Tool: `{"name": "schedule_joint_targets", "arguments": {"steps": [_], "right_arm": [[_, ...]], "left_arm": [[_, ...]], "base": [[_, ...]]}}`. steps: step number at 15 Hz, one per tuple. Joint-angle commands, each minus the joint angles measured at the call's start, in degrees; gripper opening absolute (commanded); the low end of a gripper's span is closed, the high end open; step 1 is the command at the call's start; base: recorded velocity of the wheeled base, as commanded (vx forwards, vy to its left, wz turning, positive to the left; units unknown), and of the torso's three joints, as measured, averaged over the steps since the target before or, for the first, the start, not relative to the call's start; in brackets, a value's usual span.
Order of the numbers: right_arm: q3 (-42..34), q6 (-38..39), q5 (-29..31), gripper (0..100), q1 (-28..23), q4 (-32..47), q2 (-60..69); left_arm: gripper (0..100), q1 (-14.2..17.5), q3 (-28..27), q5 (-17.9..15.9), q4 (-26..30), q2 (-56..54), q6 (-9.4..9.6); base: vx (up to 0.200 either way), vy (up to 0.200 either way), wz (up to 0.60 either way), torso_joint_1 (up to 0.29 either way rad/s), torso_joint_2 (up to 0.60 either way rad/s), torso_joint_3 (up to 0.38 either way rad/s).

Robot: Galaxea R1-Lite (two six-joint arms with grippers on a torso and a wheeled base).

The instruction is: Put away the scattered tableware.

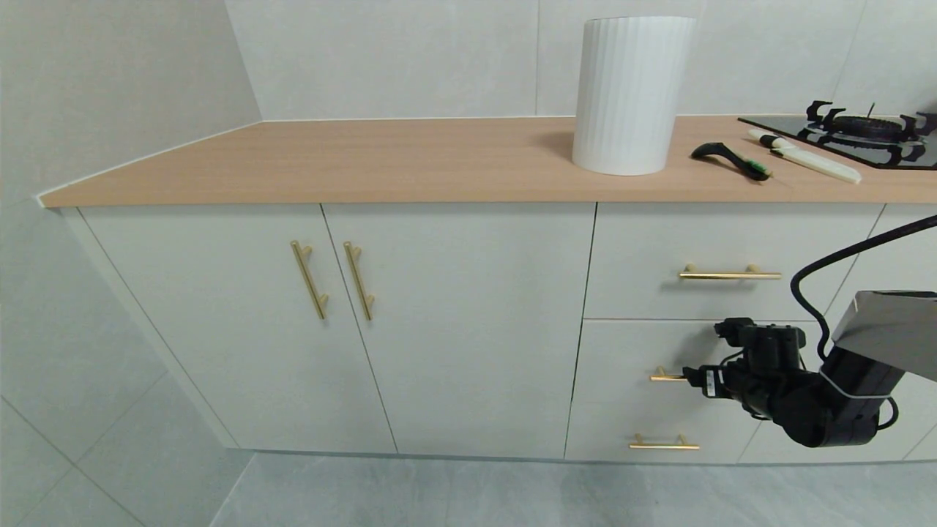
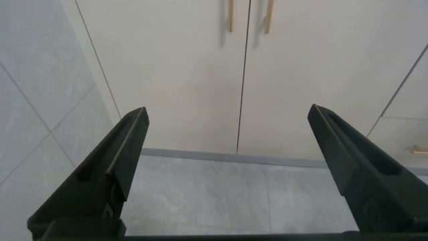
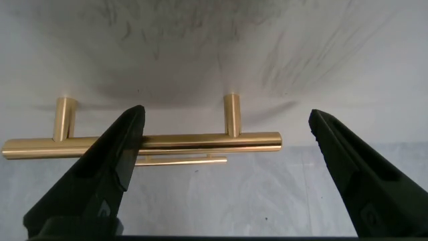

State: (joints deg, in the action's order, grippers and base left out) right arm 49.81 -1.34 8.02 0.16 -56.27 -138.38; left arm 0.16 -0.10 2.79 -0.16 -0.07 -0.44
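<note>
Two loose pieces of tableware lie on the wooden countertop in the head view: a black-handled utensil with a green tip and, just beside it on the right, a white knife. Both rest between the white ribbed canister and the gas hob, well above either arm. Below the counter are two cabinet doors with upright gold pulls and, to their right, a stack of drawers. The right gripper is level with the middle drawer handle and covers the handle's right part; from this angle I cannot tell how wide its claw stands. In the left wrist view, the left gripper has its two dark fingers spread wide with nothing between them. It faces the foot of the cabinet doors and the grey floor. In the right wrist view, the right gripper is also spread wide. The gold handle lies crosswise just beyond the fingertips, its free end in the gap between them, and whether a finger touches it cannot be told.
</note>
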Motion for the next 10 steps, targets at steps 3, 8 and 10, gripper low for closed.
{"name": "schedule_joint_targets", "arguments": {"steps": [3, 8, 10], "right_arm": [[-2.70, -0.33, -0.29, 100, 0.02, 0.37, 1.62], [-11.84, -0.94, -2.31, 100, 0.19, 0.81, 10.06], [-16.50, -1.03, -5.30, 100, 0.46, 4.24, 21.31]], "left_arm": [[100, 0.02, 0.01, 0.02, -0.02, 0.07, 0.00], [100, 0.02, 0.01, 0.02, -0.02, 0.07, 0.00], [100, 0.02, 0.01, 0.02, -0.02, 0.07, 0.00]], "base": [[0.000, 0.000, 0.00, 0.000, 0.00, 0.000], [0.000, 0.000, 0.00, 0.000, 0.00, 0.000], [0.000, 0.000, 0.00, 0.000, 0.00, 0.000]]}}
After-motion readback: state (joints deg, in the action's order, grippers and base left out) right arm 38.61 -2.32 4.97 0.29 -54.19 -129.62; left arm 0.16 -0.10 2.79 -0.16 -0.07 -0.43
